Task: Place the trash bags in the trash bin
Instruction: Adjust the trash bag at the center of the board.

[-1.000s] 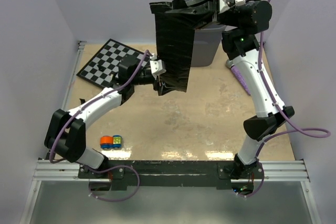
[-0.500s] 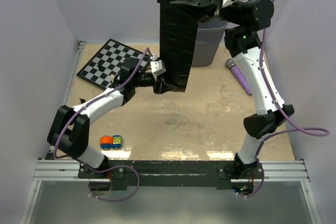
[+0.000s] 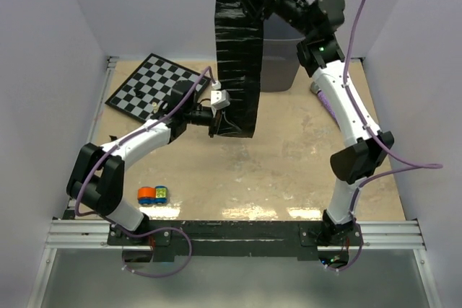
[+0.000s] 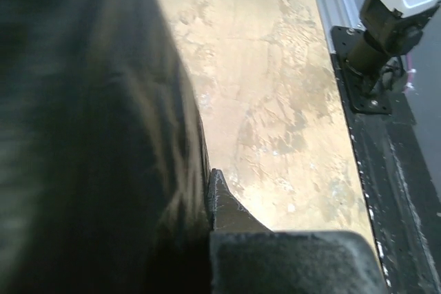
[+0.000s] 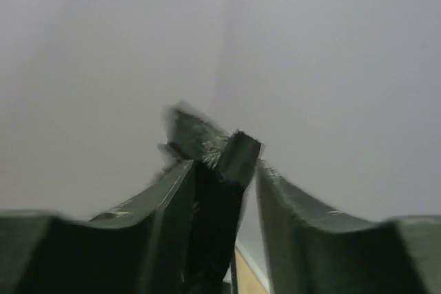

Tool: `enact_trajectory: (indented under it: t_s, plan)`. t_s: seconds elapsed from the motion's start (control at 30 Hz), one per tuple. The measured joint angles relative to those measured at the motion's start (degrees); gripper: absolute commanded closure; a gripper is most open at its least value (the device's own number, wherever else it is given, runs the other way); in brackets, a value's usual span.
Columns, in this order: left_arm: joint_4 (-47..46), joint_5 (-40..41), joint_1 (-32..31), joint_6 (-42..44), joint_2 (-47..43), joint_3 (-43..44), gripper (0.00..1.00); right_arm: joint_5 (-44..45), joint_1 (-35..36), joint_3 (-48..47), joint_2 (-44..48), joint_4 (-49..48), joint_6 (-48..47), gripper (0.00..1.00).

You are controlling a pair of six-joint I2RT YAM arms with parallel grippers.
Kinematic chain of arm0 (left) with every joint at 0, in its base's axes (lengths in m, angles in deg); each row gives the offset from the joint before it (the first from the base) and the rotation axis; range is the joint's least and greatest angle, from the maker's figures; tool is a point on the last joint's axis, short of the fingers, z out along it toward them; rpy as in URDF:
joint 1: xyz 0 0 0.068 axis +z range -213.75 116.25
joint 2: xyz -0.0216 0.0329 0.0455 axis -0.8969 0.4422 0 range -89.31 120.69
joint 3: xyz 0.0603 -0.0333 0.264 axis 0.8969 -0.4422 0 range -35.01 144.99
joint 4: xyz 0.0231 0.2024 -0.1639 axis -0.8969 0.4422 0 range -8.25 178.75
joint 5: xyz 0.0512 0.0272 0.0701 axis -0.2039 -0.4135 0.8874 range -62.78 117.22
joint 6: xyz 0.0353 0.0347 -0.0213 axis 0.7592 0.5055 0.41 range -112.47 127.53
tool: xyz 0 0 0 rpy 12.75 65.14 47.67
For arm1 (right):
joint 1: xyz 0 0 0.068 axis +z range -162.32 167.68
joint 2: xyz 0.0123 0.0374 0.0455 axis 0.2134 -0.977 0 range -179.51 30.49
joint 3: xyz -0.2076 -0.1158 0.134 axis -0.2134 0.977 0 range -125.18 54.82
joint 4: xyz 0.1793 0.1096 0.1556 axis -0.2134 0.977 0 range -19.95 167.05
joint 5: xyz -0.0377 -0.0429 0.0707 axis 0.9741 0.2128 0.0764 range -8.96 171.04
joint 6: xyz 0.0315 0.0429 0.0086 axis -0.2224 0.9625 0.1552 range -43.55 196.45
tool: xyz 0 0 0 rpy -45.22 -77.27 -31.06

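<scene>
The bag (image 3: 238, 55) hangs as a long black sheet at 12 o'clock over the bench (image 3: 289, 171), strung between both arms. It is not in the bin (image 3: 283, 66), which stands just behind it, toward 1 o'clock.

The right pincer (image 5: 224, 173) is raised high at the bag's top edge. Its jaws stand apart: the plastic lies against one finger, with a sliver of daylight at the other. The left pincer (image 3: 217, 116) is closed on the bag's lower corner, at 9 o'clock from the sheet.

The chief risk is the top edge. With the right jaws parted, I judge that little but friction holds it up. If it slips, the sheet falls on the 6 o'clock side of the bin and lands on the bench or drapes over the left arm.

The bag also hangs mostly off the bin's 9 o'clock rim, not over the mouth, so a straight drop would likely miss.

The left hold on one corner cannot steer so much loose plastic. A trailing fold could snag the rim and tip the bin.
</scene>
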Motion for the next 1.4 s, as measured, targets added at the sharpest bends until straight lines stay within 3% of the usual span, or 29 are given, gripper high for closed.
enact_trajectory:
  t_s: [0.17, 0.27, 0.33, 0.47, 0.6, 0.7, 0.8, 0.93, 1.17, 1.4]
  plan:
    - [7.7, -3.7, 0.7, 0.1, 2.2, 2.9, 1.0, 23.5, -0.8, 12.3, 0.0, 11.1, -4.7, 0.08]
    - [8.2, -5.7, 1.3, -3.4, 2.7, 2.0, 1.0, 30.8, -2.5, 21.6, 0.0, 17.6, -5.5, 0.04]
    - [5.9, -6.9, 1.7, -7.3, 2.6, -0.2, 1.0, 34.1, -3.7, 24.2, 0.7, 16.6, -7.5, 0.02]
    - [4.3, -9.4, 3.0, -13.9, 2.6, -2.3, 1.0, 37.4, -5.5, 30.8, 10.4, 19.3, -9.7, 0.02]
    - [-1.8, -13.1, 4.9, -23.3, 2.6, -1.6, 1.0, 36.5, -6.5, 38.0, 23.5, 16.7, -13.4, 0.02]
    - [-10.9, -15.4, 5.5, -33.6, 2.6, -0.2, 1.0, 32.7, -6.2, 43.5, 32.4, 12.7, -16.3, 0.07]
    - [-20.8, -16.2, 5.7, -44.4, 3.0, 2.7, 1.0, 22.6, -6.0, 46.3, 38.1, 11.1, -22.5, 0.11]
    - [-25.7, -16.1, 6.0, -53.0, 5.3, 10.0, 1.0, 12.2, -1.9, 49.5, 41.6, 16.8, -37.8, 0.16]
    - [-23.8, -15.4, 8.4, -64.2, 9.2, 17.0, 1.0, 8.3, 8.7, 61.5, 46.4, 30.7, -67.2, 0.16]
    - [-18.7, -15.4, 8.7, -72.2, 9.8, 17.4, 1.0, 11.2, 13.5, 68.3, 50.8, 29.6, -87.3, 0.17]
